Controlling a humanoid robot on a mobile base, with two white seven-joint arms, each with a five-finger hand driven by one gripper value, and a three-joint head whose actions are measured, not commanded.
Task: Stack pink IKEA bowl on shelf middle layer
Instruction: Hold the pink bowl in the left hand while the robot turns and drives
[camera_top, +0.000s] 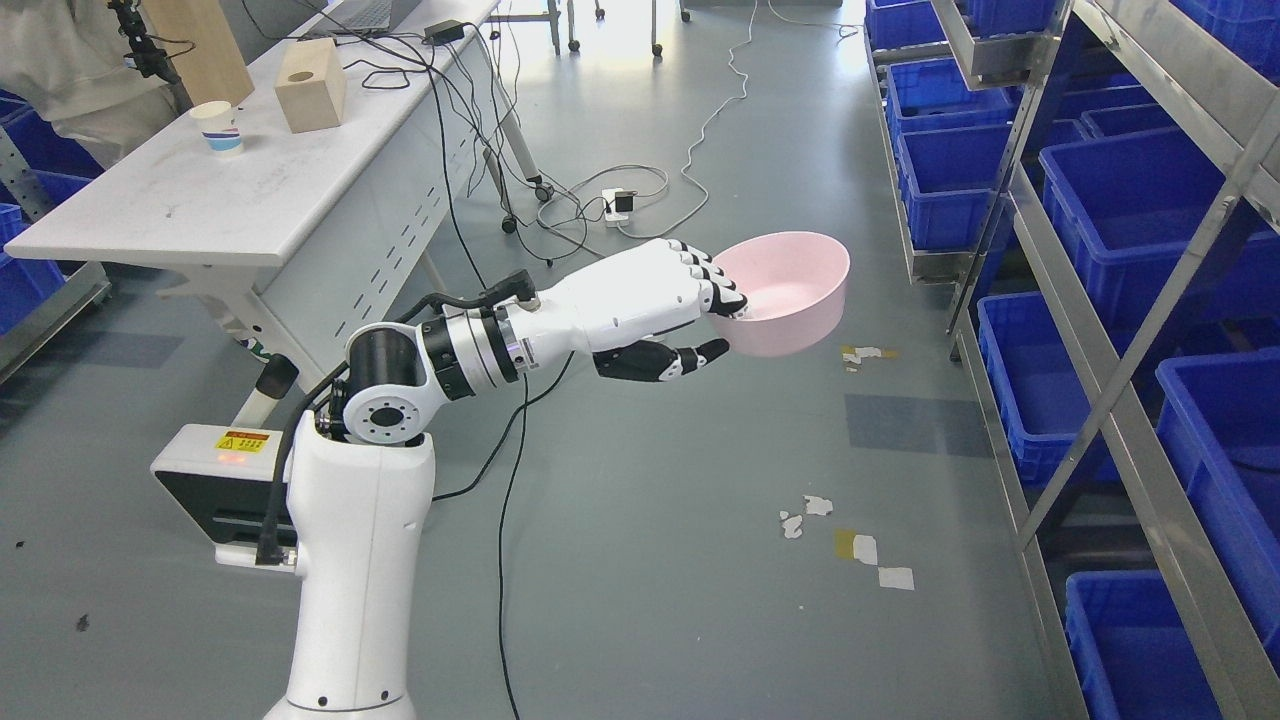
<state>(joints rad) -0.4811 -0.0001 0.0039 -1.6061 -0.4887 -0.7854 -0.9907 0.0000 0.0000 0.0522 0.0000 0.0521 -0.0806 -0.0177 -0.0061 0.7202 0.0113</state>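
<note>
Pink bowl (790, 290) pinched at rim by left hand (650, 310). Bowl should be kept level, carried slowly to shelf (1120, 330); middle layer probably hidden.

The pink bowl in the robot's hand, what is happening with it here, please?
The robot's left hand grips the pink bowl by its near rim, fingers over the edge and thumb beneath. The bowl is in the air above the floor, upright and empty, not yet on the metal shelf at the right, which holds blue bins. The right arm is not in view. At the left stands a white table with a paper cup and a wooden block.
</note>
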